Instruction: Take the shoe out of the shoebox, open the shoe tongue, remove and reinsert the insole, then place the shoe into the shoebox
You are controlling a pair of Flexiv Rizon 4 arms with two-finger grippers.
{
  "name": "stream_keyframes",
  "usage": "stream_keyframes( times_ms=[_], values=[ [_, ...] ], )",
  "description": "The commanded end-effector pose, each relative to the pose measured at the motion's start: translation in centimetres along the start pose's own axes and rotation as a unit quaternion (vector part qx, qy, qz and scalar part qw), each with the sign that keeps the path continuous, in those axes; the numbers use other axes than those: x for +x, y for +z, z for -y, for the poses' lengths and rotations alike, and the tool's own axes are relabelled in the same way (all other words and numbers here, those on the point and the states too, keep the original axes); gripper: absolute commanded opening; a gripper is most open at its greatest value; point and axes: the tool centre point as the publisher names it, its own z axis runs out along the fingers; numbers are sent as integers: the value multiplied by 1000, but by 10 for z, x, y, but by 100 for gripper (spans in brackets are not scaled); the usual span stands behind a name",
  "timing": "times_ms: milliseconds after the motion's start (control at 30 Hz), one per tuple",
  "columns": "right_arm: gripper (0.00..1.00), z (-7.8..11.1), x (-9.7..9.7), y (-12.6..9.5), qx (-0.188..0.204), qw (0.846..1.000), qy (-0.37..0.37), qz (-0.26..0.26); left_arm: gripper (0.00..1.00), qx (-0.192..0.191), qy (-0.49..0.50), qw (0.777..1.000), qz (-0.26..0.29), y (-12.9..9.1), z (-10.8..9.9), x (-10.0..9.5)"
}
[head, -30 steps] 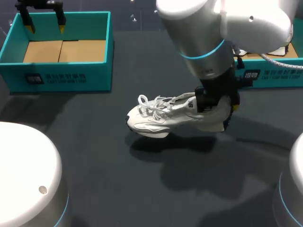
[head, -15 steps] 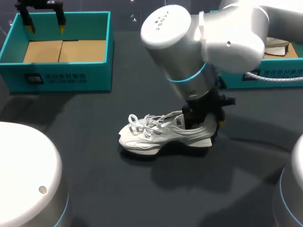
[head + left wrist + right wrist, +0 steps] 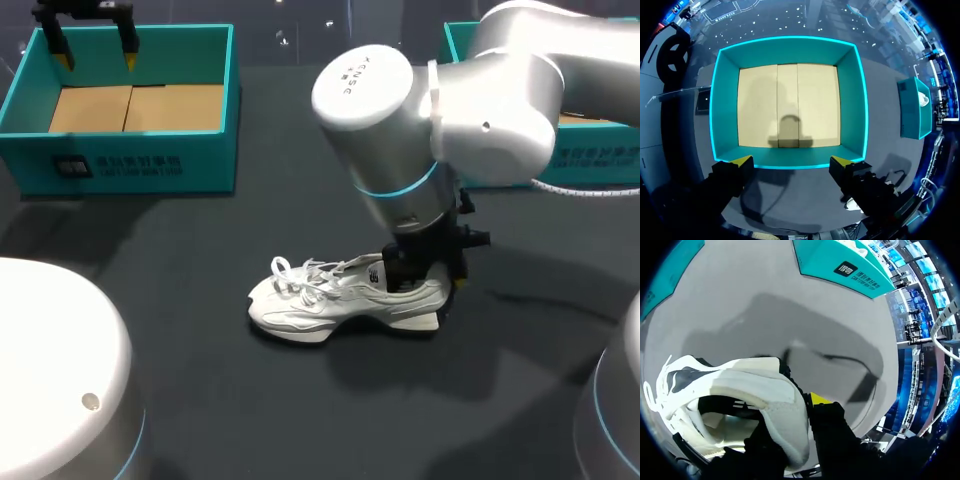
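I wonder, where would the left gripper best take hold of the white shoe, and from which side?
Probably the forefoot, from above, straddling its width: the shoe stands on its sole with laces up and toe end free, while the right gripper holds the heel.

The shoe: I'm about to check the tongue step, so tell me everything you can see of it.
The shoe is a white low-top sneaker with a thick white sole, loosely looped white laces and a small dark mark on its side. It appears to rest upright on its sole on the dark table, toe pointing to the robot's left. The right gripper pinches its heel collar, with one of the fingers outside and the other inside the opening.
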Motion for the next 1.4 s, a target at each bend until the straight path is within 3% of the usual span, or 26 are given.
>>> stream_keyframes(
  times_ms=[33,700,1167,1267,1333,1367,1400],
  values=[
    [0,-2,0,10,5,1000,-8,-13,100,0,0,1000,0,0,0,0],
    [0,-3,16,33,33,998,-29,-38,100,0,0,1000,0,0,0,0],
    [0,2,16,49,46,997,-18,-59,100,0,0,1000,0,0,0,0],
    [15,2,16,49,49,997,-20,-63,100,0,0,1000,0,0,0,0],
    [37,2,17,50,50,996,-22,-65,100,0,0,1000,0,0,0,0],
    [41,1,17,49,50,996,-23,-65,100,0,0,1000,0,0,0,0],
    [61,0,17,48,50,996,-25,-65,100,0,0,1000,0,0,0,0]
  ],
)
